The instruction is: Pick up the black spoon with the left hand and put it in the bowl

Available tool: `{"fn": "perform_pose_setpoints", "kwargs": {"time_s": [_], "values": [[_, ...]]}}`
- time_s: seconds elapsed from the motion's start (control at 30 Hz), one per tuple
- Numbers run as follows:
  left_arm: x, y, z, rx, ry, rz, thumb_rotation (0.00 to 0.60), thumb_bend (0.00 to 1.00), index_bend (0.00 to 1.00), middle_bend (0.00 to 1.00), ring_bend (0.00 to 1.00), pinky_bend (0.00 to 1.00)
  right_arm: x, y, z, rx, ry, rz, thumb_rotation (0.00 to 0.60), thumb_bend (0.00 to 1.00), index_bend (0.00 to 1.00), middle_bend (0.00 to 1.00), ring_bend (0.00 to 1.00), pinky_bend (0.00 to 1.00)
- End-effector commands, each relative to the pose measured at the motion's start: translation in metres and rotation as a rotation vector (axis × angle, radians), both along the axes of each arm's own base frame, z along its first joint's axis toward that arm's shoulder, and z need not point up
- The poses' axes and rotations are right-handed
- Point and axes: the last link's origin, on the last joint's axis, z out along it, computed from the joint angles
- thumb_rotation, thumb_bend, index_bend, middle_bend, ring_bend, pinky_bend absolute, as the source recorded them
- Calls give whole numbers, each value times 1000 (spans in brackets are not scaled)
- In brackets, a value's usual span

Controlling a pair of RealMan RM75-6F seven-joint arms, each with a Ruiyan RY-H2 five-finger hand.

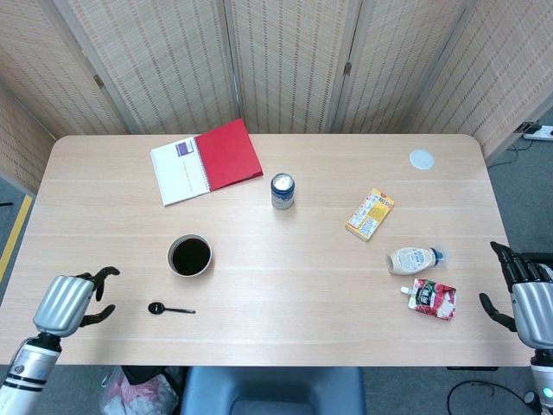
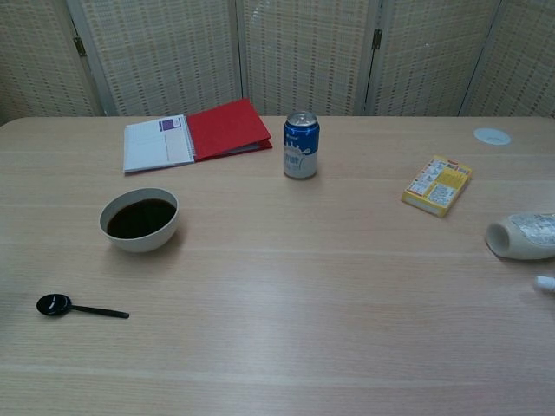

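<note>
The head view looks steeply down from high above the table's (image 1: pixel 276 337) near edge, taking in the whole top. The chest view sits lower and closer — facing down onto the table top — and shares the table's middle.

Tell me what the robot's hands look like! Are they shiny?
Yes, a bit! Each hand has a smooth silver-grey metal back and thin black fingers. The left hand sits on a pale wrist with dark rings around it. The right hand looks the same: silver back, black fingers. Only the head view shows them, and no writing can be made out.
</note>
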Motion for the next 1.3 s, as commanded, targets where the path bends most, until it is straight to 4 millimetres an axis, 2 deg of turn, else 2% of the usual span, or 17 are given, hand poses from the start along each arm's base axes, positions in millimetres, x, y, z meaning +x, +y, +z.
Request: {"fn": "perform_pose_setpoints", "kwargs": {"time_s": [0.03,0.2,0.53,0.73,1.3], "values": [[8,14,-17,-62,-9,0,600,250,381,847,780,996,-1,0,0,4,-1,-3,600,228,0,165,198,305],[13,26,-38,-106,-5,-1,600,250,435,931,873,1000,-2,1,0,2,-2,-4,600,228,0,165,198,305],[22,30,-74,-206,11,25,600,250,445,987,922,1000,-5,1,-1,4,-8,-8,600,228,0,168,199,305],[24,30,-93,-260,58,26,600,255,455,1000,935,1000,-8,1,-2,7,-11,-15,600,228,0,168,202,305],[25,36,-133,-312,112,82,600,318,498,1000,949,1000,-15,4,-1,3,-14,-40,600,228,0,168,206,305]]}}
